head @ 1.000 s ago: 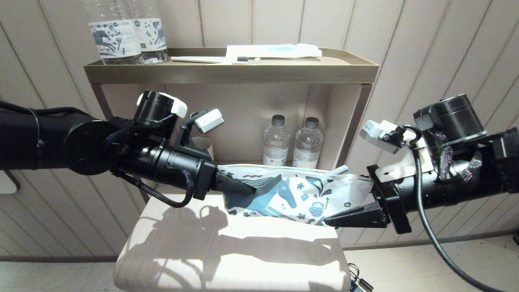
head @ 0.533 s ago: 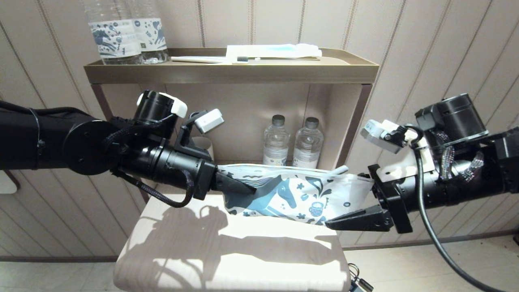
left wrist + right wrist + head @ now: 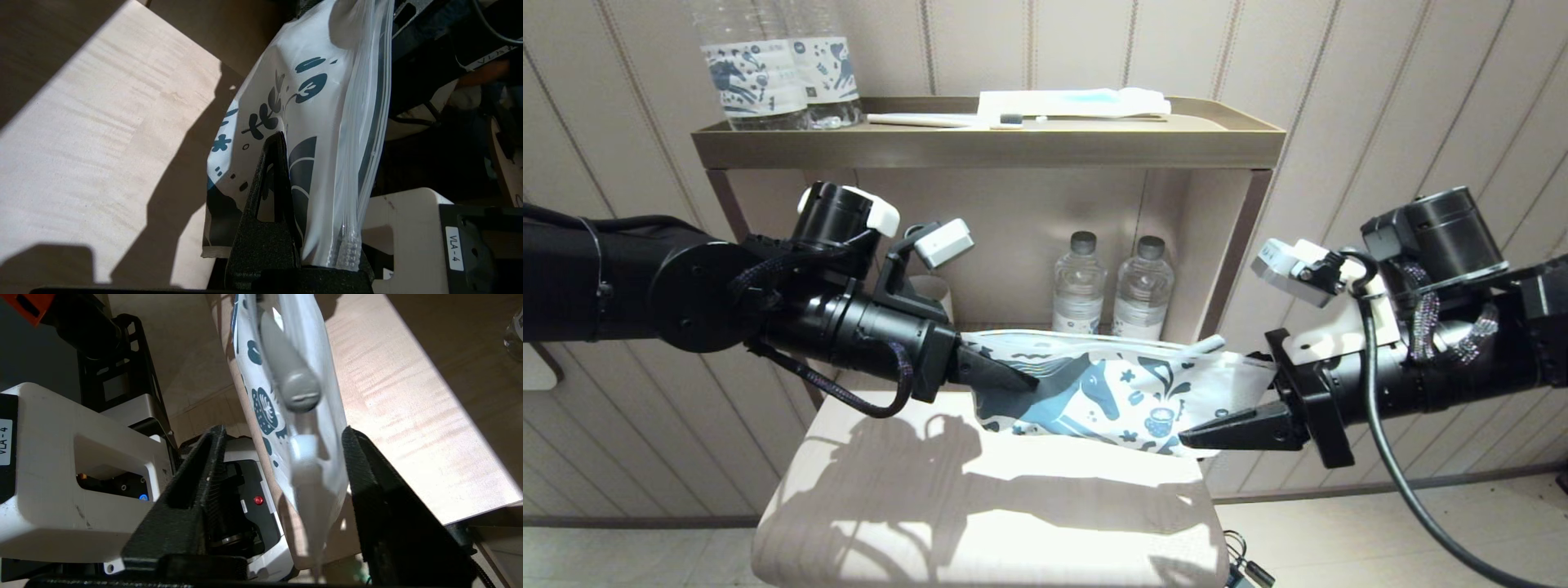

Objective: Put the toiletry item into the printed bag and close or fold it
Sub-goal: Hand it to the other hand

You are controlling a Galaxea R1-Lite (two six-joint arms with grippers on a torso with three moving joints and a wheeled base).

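Observation:
The printed bag [image 3: 1111,392] hangs stretched between both arms above the pale table, its blue horse facing me. My left gripper [image 3: 1013,377] is shut on the bag's left end, one finger [image 3: 273,163] pressed flat on the print of the bag [image 3: 327,102]. The pale grey toothbrush [image 3: 1207,342] lies inside the bag, its handle end poking out at the top right; its round handle end [image 3: 300,390] shows through the bag's mouth. My right gripper [image 3: 1217,404] stands open around the bag's right end [image 3: 314,465], its fingers [image 3: 212,437] apart on either side of it.
A pale wooden table [image 3: 980,506] lies under the bag. Behind stands a shelf unit [image 3: 988,147]; on its top are two water bottles [image 3: 776,73], another toothbrush [image 3: 947,120] and a blue-striped packet [image 3: 1078,102]. Two bottles [image 3: 1111,286] stand in its lower bay.
My right gripper's lower finger has risen a little toward the bag's underside. The bag and the left arm have stayed where they were.

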